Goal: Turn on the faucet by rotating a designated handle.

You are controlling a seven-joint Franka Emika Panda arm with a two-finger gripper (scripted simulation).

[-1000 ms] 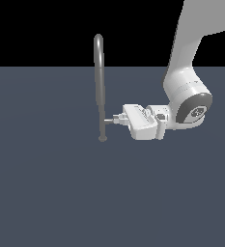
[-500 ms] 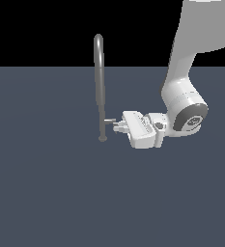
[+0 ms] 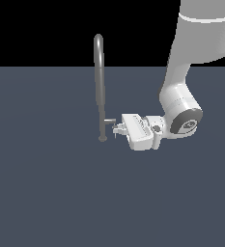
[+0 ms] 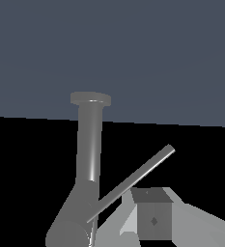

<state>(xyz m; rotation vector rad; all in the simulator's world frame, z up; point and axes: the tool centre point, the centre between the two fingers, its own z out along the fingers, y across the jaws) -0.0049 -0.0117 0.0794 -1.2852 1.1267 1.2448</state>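
Grey faucet (image 3: 100, 87) is standing upright on the floor; I am holding the gripper (image 3: 118, 129) beside its handle (image 3: 109, 120), and I cannot tell whether it is clenching.

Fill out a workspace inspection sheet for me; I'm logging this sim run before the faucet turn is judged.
Surface: flat, plain grey-blue floor, unmarked.
Faucet: tall slim grey pipe, upright, arched top, small round base on the floor.
Handle: short stub low on the pipe, pointing toward the gripper; in the wrist view its thin rod lever slants past a finger pad.
Clutter: nothing seen.
Gripper: lying roughly horizontal, fingertips at the handle; whether open or shut cannot be told.
Cables: nothing seen.
Surroundings: black background above the floor.
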